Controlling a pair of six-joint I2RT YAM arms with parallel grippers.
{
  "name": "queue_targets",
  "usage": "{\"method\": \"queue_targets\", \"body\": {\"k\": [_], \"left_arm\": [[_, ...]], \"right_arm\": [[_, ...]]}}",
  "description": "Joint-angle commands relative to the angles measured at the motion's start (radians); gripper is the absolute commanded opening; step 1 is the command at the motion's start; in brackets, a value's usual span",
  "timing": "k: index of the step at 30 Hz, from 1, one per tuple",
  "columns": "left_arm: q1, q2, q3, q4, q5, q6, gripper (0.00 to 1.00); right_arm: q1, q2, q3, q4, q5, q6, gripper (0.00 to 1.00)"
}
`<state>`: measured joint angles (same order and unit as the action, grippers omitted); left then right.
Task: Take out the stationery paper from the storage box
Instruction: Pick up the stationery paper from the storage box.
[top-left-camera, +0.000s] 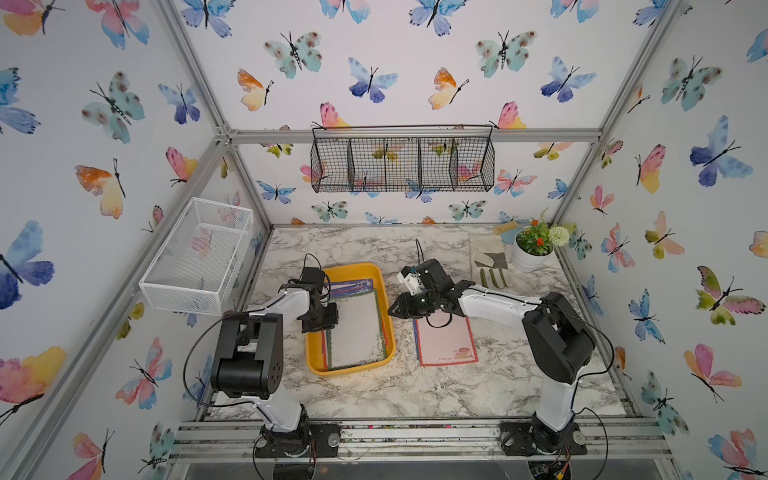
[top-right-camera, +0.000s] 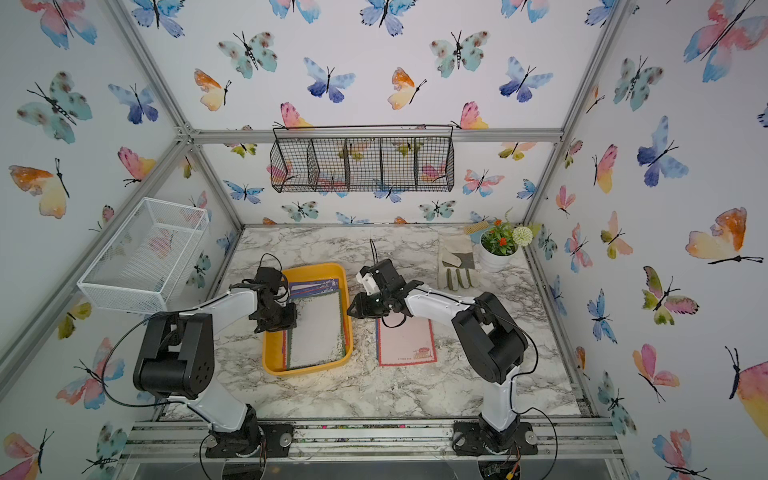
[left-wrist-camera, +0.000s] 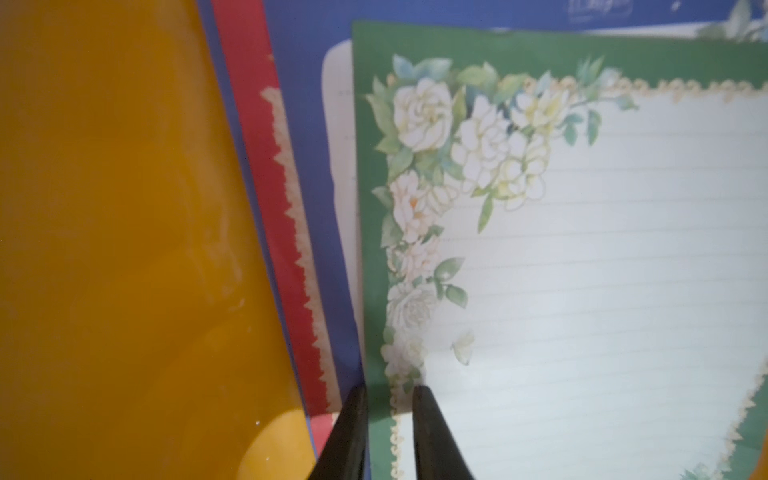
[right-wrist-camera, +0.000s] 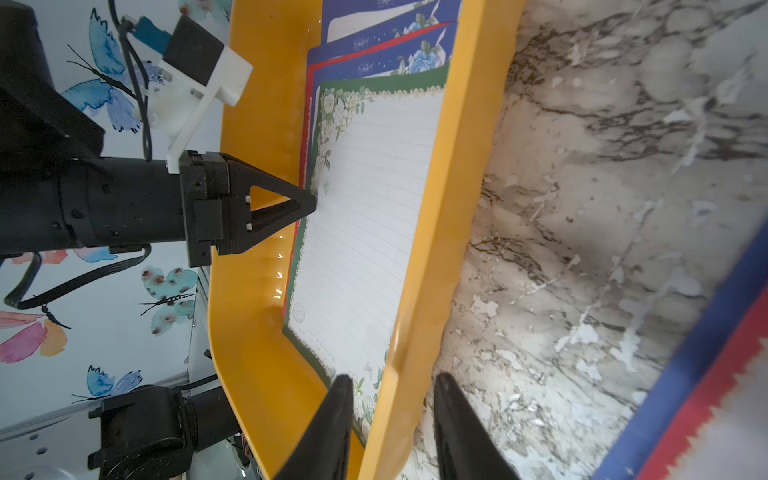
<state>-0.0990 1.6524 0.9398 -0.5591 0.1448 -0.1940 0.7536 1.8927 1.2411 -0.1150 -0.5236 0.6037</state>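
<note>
Grasp pending: left jaws, barely parted, bracket the green-bordered lined sheet (left-wrist-camera: 582, 270); right jaws, released, flank the yellow plastic tray (right-wrist-camera: 436, 249) wall; pinch likely next.

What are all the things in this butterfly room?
Shallow plastic storage box: one, yellow-orange, left-centre of the table.
Thin floral-bordered stationery paper: several sheets, green-bordered on top, blue and red beneath, in the box.
Pink letter sheet: one, red-bordered, on the table right of the box, blue edge beneath.
Rectangular mesh basket: one, white, left wall.
Long wire basket: one, black, back wall.
Round flower pot: one, white, far right corner.
Fabric work glove: one, pale with green fingers, beside the pot.
Marble-patterned table: one, white-grey, cell floor.
Left gripper: one, black, at the green sheet's edge, jaws slightly apart.
Right gripper: one, black, jaws open astride the box's right wall.
</note>
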Motion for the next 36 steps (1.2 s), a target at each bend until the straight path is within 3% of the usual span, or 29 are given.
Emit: {"method": "queue_targets", "body": {"k": [1,13,29,36], "left_arm": [[0.005,-0.018,0.01,0.0,0.048,0.009,0.21],[0.004,-0.072,-0.009,0.035,0.141,0.002,0.12],[0.031,-0.056,-0.028,0.083,0.302,-0.035,0.14],[0.032,-0.051,-0.03,0.09,0.325,-0.038,0.14]], "right_arm": [[0.001,0.016,0.016,0.031,-0.026,0.011,0.36],[0.001,0.024,0.009,0.051,-0.034,0.024,0.35],[0.001,0.055,0.004,0.072,-0.044,0.034,0.35],[0.001,0.078,0.004,0.079,-0.05,0.038,0.28]]}}
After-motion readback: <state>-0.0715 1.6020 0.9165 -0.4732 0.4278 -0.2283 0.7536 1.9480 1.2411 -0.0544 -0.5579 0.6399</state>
